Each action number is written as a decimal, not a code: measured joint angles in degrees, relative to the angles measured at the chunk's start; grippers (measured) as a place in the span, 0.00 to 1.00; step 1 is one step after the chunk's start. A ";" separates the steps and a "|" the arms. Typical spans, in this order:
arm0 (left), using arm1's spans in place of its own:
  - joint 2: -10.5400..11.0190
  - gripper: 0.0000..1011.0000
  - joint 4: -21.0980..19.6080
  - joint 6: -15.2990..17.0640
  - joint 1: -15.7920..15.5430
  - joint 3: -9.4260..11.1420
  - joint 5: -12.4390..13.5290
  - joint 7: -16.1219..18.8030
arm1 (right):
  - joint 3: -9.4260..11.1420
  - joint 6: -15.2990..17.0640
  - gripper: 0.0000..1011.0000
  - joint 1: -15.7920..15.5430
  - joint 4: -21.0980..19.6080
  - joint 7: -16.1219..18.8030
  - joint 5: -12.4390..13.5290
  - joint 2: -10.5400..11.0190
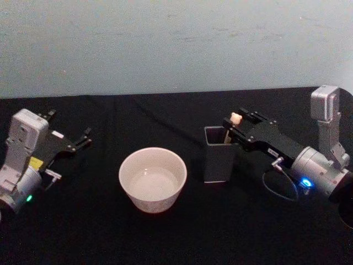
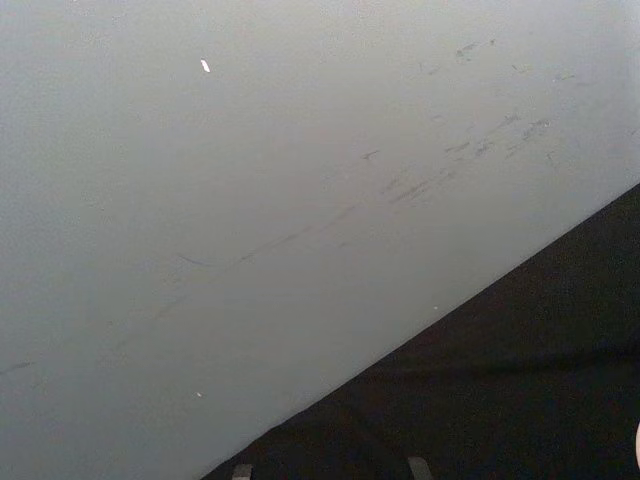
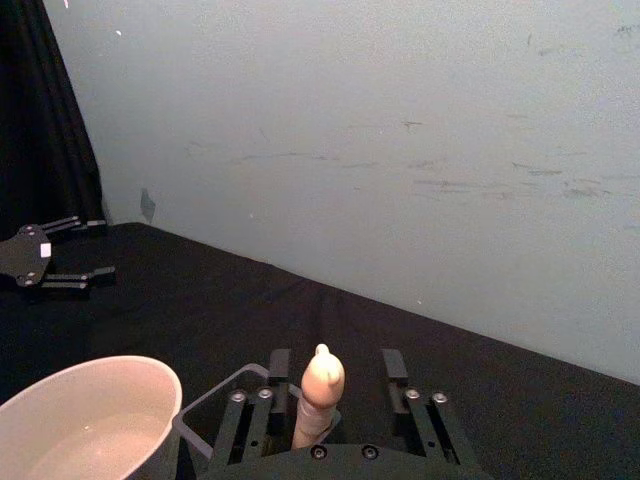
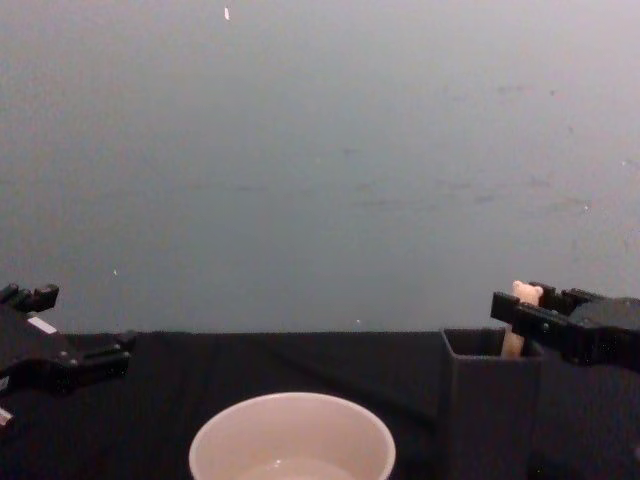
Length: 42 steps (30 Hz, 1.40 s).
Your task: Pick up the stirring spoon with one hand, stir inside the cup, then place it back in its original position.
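On the black table [image 1: 83, 232] the cup [image 1: 153, 179] stands upright, wide and cream-white, and low inside it there is a flat shiny surface that looks like a little clear liquid. To the right of the cup, near it but not touching, stands a dark grey square holder [image 1: 219, 154], and the stirring spoon [image 1: 235, 117] stands in this holder, almost upright, with only the pale handle and the small bear head above the rim; the stem and the bowl are hidden inside. The right gripper [image 1: 237, 124] is also to the right of the cup, reaching in from the far right at the height of the holder's top. Its fingers [image 3: 281, 365] are spread, one on each side of the spoon handle, and in the right wrist view a gap shows between each finger and the handle, so they grasp nothing. In the chest view the bear head [image 4: 525, 292] shows just behind the tip of the right gripper [image 4: 540, 318], above the holder [image 4: 490, 400], and the cup [image 4: 292, 435] is lower and to the left. The left gripper [image 1: 69, 128] is well apart to the left of the cup, low over the table, with its fingers released and wide apart, empty. Behind the cup a pale wall [image 1: 165, 44] rises at the far edge of the table.
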 joint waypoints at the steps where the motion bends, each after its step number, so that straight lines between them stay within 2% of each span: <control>1: 0.00 0.99 0.00 0.00 0.00 0.00 0.00 0.00 | 0.00 -0.01 0.54 0.00 0.00 -0.01 0.00 0.00; 11: 0.00 0.99 0.00 0.00 0.00 0.00 0.00 0.00 | 0.00 -0.05 0.23 0.00 0.00 -0.03 0.00 0.00; 20: 0.00 0.99 0.00 0.00 0.00 0.00 0.00 0.00 | -0.01 -0.06 0.22 0.00 0.00 0.06 -0.01 0.00; 25: 0.00 0.99 0.00 0.00 0.00 0.00 0.00 0.00 | -0.02 -0.11 0.22 0.09 -0.09 1.21 0.09 -0.20; 32: 0.00 0.99 0.00 0.00 0.00 0.00 0.00 0.00 | 0.43 0.38 0.22 0.24 -1.22 2.54 1.73 -0.21; 42: 0.00 0.99 0.00 0.00 0.00 0.00 0.00 0.00 | 2.50 0.29 0.22 -0.38 -5.59 2.37 4.40 0.80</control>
